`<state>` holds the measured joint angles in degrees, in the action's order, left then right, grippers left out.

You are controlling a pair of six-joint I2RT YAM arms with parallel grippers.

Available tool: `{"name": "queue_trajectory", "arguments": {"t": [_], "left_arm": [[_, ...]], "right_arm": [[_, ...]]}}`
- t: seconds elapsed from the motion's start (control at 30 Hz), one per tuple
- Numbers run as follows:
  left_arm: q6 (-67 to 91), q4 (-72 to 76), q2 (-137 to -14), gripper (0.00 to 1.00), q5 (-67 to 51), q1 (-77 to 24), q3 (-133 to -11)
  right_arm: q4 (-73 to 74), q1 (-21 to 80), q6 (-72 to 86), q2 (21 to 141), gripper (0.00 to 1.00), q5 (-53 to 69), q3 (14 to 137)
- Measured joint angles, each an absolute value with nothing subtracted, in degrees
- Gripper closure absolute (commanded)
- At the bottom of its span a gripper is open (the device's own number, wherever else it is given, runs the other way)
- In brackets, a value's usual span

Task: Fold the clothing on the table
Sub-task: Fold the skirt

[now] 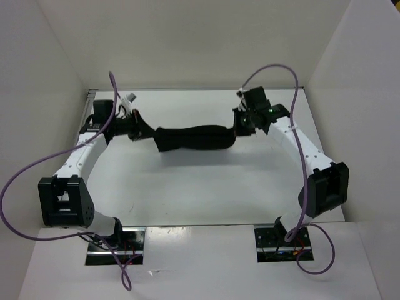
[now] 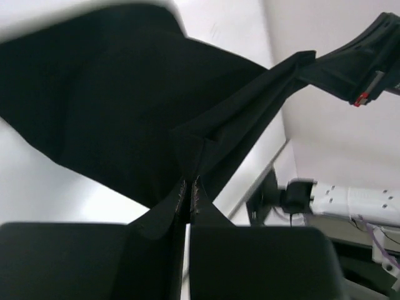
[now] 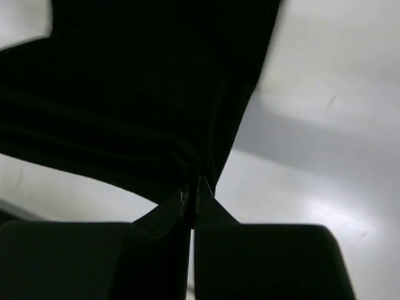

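Over the glossy white table (image 1: 187, 194), left gripper (image 1: 139, 129) and right gripper (image 1: 240, 125) each clamp tight on one end of the soft black clothing (image 1: 194, 137).

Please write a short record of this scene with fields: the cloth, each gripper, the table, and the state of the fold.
clothing: plain black soft fabric piece, held up as a broad sheet that spans from one gripper to the other
left gripper: shut, pinching the sheet's left end
right gripper: shut, pinching the sheet's right end
table: glossy white flat surface; the fabric is over its far half
fold state: no neat fold visible
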<state>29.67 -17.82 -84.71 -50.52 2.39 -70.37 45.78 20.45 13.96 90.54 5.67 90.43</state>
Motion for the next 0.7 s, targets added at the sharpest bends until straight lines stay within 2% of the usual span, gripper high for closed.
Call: {"name": "queue_trajectory", "arguments": {"t": [0.13,0.2,0.43,0.7], "left_arm": [[28.4,-22.5,-79.7,1.00,-50.2,2.2,-58.0],[28.0,-24.7,-76.9,1.00,-50.1,1.5,-54.4],[25.5,-29.2,-72.6,1.00,-47.6,0.8,-49.5],[26.0,-30.7,-73.1,1.00,-38.9,0.5,-49.3]], "right_arm": [[45.5,21.6,17.4,86.2,1.00,11.4,71.7],[47.2,22.9,19.0,83.8,1.00,13.1,66.7],[49.0,23.3,21.9,77.2,1.00,14.8,65.3],[43.2,23.3,23.2,87.2,1.00,16.4,65.3]]}}
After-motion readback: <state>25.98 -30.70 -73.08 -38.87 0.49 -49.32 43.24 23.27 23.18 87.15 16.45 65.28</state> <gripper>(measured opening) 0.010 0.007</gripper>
